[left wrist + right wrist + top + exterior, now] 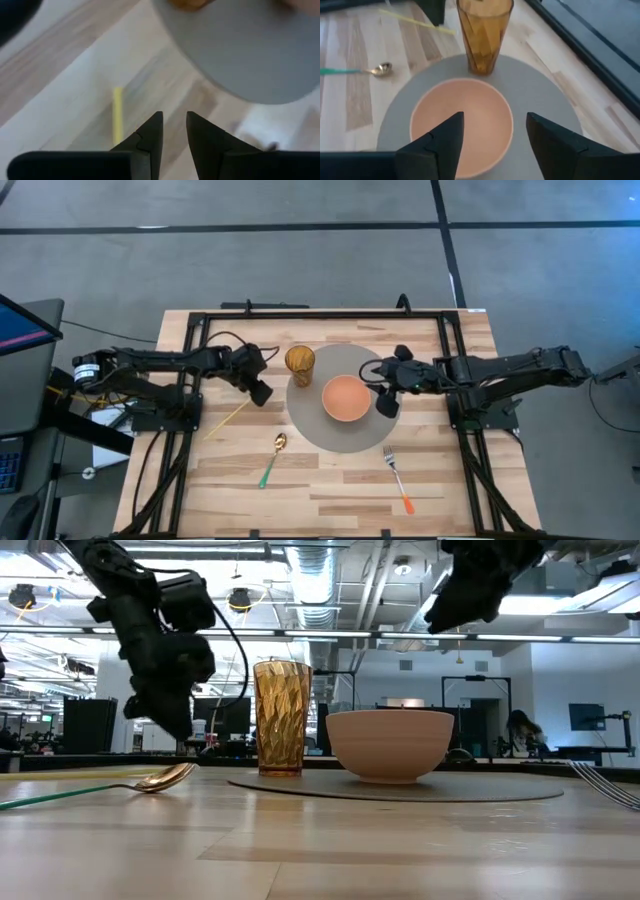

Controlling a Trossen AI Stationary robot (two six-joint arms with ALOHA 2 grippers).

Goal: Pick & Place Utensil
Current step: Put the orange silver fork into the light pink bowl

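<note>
Yellow straw (228, 420) lies free on the wooden surface (330, 490), left of centre in the high view, just below-left of the left pincer (262, 393), whose fingers stand slightly apart and empty. Judged, this is release or approach; next comes a lift clear or a regrasp. Right pincer (386, 404) hovers wide apart over the bowl (346, 398), arm stretched leftward.

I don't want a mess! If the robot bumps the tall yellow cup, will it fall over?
Probably, yes. The amber cup stands tall and narrow on the grey mat, so a high bump would likely tip it. Its base looks narrower than its rim. It appears empty, so probably light.
</note>
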